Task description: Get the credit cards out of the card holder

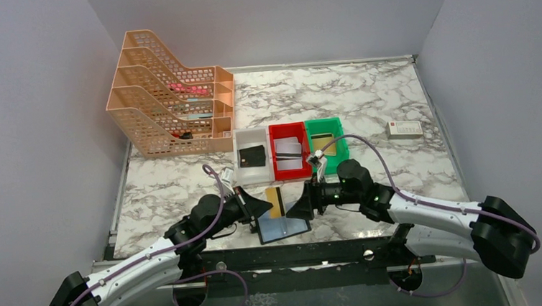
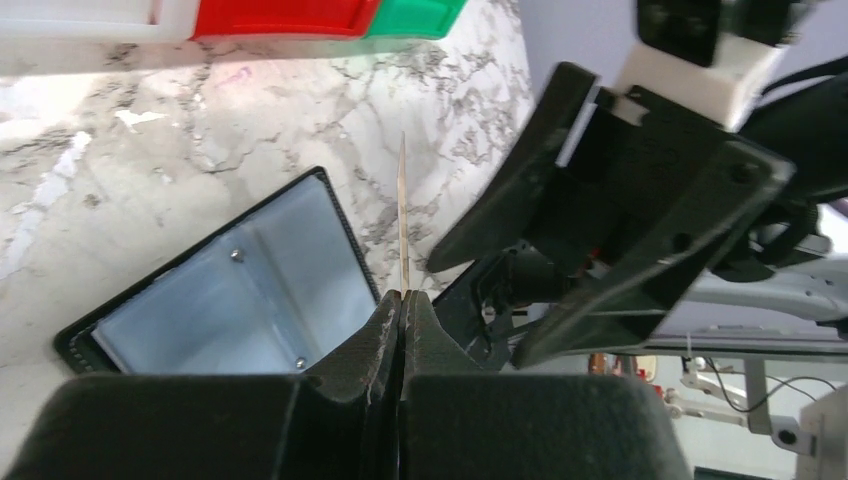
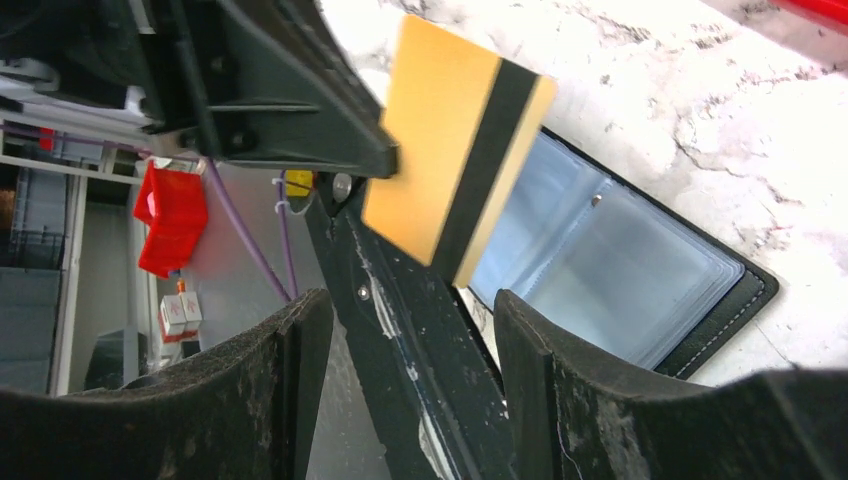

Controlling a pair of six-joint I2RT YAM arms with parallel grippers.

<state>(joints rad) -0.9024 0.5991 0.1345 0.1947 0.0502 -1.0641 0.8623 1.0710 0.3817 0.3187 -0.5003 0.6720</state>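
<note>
The black card holder (image 1: 283, 228) lies open at the table's near edge, its blue-grey inner face (image 2: 230, 290) up. My left gripper (image 1: 267, 205) is shut on a tan-gold credit card (image 1: 276, 201) with a black stripe, held tilted, broad face up, just above the holder's left side. From the left wrist the card (image 2: 403, 215) shows edge-on, sticking out past the closed tips (image 2: 402, 297). My right gripper (image 1: 296, 207) faces it from the right, open, with nothing between its fingers (image 3: 410, 305). In the right wrist view the card (image 3: 440, 140) hangs in front of the holder (image 3: 620, 260).
Behind the grippers stand a white bin (image 1: 238, 155) with a black square piece, a red bin (image 1: 273, 153) and a green bin (image 1: 340, 137) with a card in it. A peach file rack (image 1: 167, 95) is at back left, a white box with a red mark (image 1: 404, 129) at right.
</note>
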